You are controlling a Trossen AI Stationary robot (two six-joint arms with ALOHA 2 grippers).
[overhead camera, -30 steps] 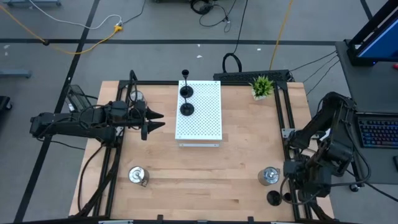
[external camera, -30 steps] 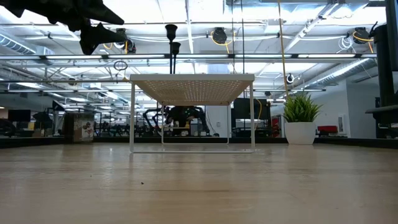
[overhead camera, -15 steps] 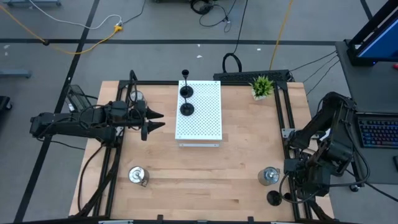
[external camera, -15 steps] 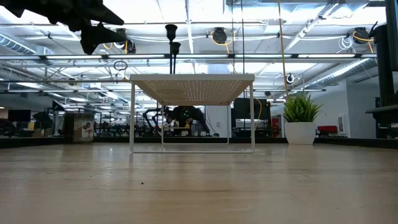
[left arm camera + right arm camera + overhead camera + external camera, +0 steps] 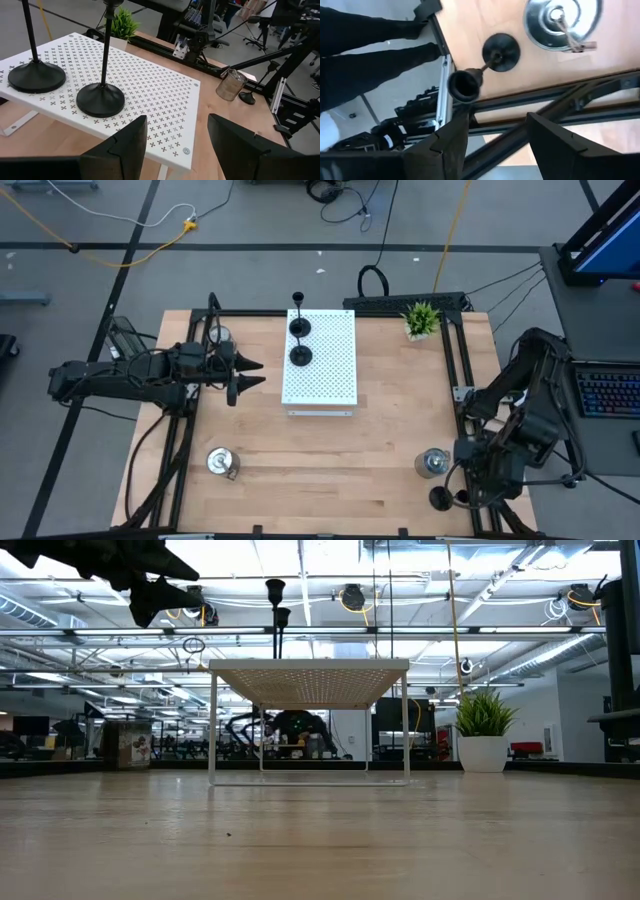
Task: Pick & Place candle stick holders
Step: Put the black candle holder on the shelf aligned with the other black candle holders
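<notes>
Overhead, the white perforated board [image 5: 320, 363] stands near the far edge of the surface [image 5: 330, 460], carrying two black candle stick holders [image 5: 299, 340]; a third black holder [image 5: 440, 498] and a silver holder [image 5: 433, 462] sit at the near right corner, another silver holder [image 5: 221, 461] toward the near left, one more [image 5: 219, 336] at the far left edge. Seen level, the board stands raised on legs, so placed stems rise clear. From the left wrist, the left gripper [image 5: 176, 145] is released, hovering beside the board, probably waiting. From the right wrist, the right gripper [image 5: 495, 137], fingers spread, hangs above the third black holder's cup, apparently aligning to grasp.
</notes>
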